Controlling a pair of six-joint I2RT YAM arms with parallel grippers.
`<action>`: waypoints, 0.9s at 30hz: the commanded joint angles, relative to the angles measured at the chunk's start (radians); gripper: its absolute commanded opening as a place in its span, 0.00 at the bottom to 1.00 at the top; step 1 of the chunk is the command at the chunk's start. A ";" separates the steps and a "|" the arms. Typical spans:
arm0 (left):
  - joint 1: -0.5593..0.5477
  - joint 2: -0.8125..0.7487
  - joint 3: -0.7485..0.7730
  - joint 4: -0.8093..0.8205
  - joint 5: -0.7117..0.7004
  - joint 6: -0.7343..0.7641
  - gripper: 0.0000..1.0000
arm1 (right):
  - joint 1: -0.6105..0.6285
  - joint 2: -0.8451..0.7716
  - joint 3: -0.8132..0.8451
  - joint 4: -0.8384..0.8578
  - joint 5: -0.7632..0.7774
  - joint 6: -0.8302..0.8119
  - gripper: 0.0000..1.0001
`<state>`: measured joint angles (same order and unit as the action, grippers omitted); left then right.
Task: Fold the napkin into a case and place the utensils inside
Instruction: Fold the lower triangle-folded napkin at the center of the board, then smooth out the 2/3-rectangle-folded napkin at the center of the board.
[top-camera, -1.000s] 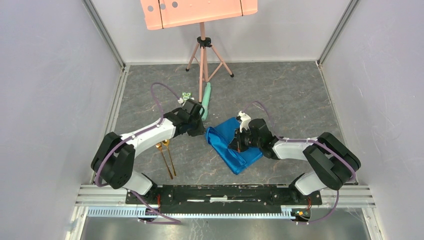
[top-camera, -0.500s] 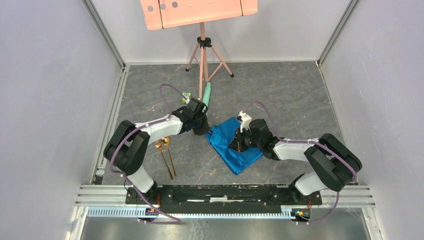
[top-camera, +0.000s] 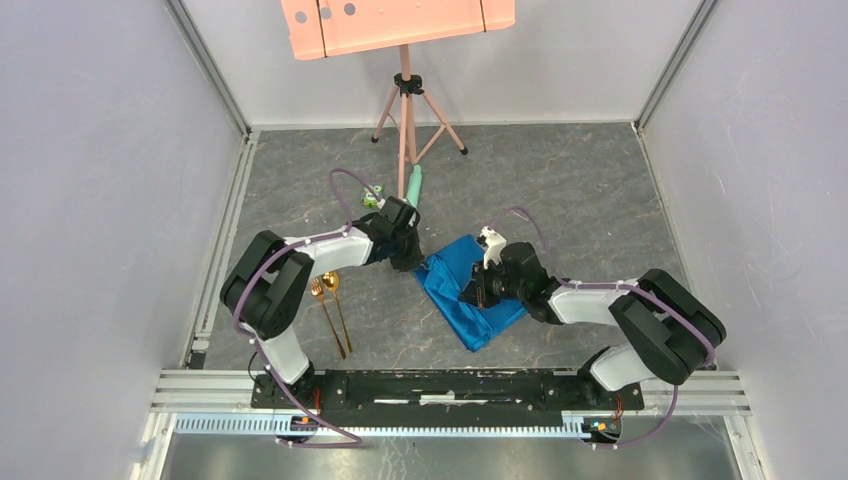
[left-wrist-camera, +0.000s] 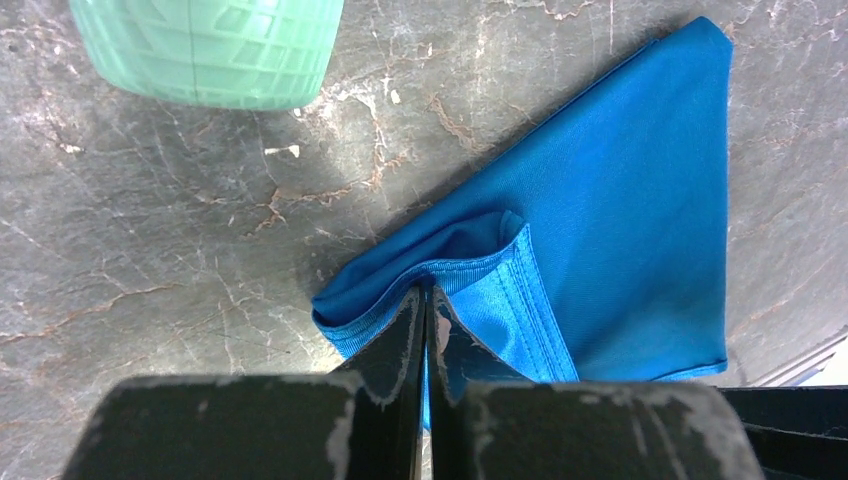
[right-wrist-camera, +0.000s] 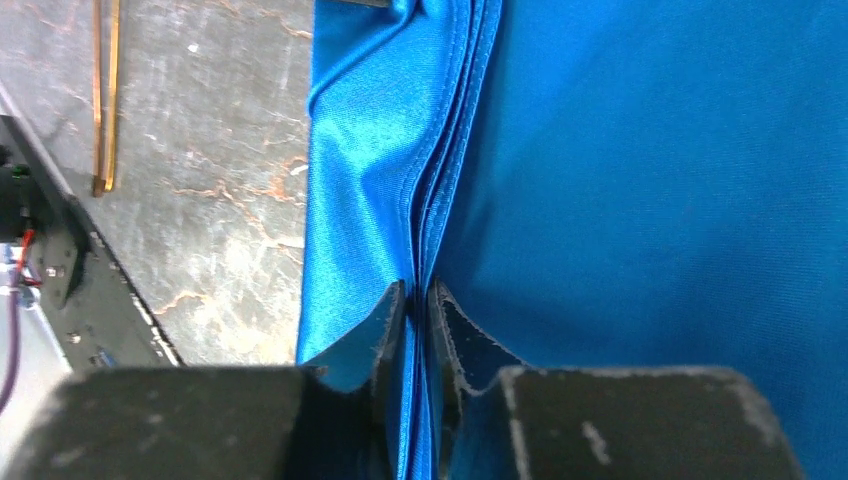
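Note:
The bright blue napkin lies folded in several layers on the grey floor, between the two arms. My left gripper is shut on the napkin's left corner edge, where a hemmed fold bunches up. My right gripper is shut on several stacked hem layers of the napkin near its middle. The gold fork and spoon lie side by side on the floor left of the napkin; their handle ends show in the right wrist view.
A pale green tube lies just behind the left gripper, its end showing in the left wrist view. A small green toy sits beside it. A pink tripod stand stands behind. The black base rail runs along the near edge.
My left gripper has moved right and a little nearer, onto the napkin's left corner, and the left arm has folded in. The right gripper and the napkin have barely moved.

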<state>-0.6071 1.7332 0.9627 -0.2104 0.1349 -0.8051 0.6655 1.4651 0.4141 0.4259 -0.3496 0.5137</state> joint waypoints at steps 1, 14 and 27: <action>0.001 0.025 0.041 0.008 0.008 0.068 0.04 | 0.001 -0.037 0.075 -0.106 0.072 -0.094 0.24; 0.003 0.039 0.036 -0.007 -0.012 0.089 0.02 | 0.005 0.081 0.228 0.062 -0.241 -0.155 0.55; 0.004 0.073 0.036 -0.007 -0.015 0.100 0.02 | 0.013 0.362 0.294 0.200 -0.449 -0.073 0.55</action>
<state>-0.6067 1.7725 0.9886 -0.2096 0.1379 -0.7532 0.6693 1.7977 0.7063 0.5270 -0.7330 0.4110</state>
